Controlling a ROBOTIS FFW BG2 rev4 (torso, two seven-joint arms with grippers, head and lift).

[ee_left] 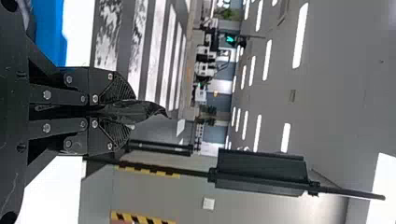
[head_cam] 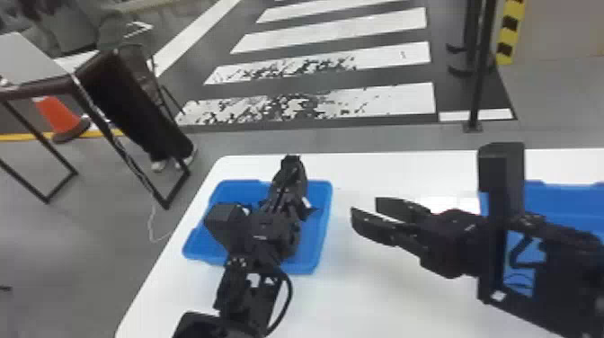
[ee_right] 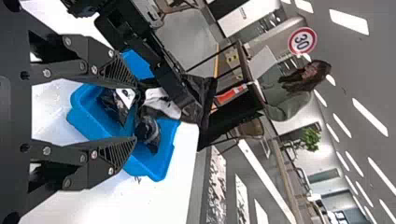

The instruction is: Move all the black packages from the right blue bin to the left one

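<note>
Beyond the white surface (head_cam: 386, 296), broad white crosswalk stripes (head_cam: 391, 99) run over the floor in the head view, with a table (head_cam: 29, 58) standing off to the left. Near that side of the surface sits the left blue bin (head_cam: 310, 266); the right blue bin (head_cam: 568, 197) is well apart from it, partly behind the right arm. An orange cone (head_cam: 56, 117) stands on the floor, by the table's legs. Over the left bin is the left claw (head_cam: 287, 180), its fingers closed on a crumpled black package (ee_left: 135, 111) that juts past their tips. The right claw (head_cam: 366, 209) is between the two bins, above the surface, its fingers spread apart with a gap between them. Inside the left bin, the right wrist view shows a black package with a white patch (ee_right: 111, 103) and, just beside it, a shiny dark one (ee_right: 148, 133); how many more lie there, I cannot tell.
</note>
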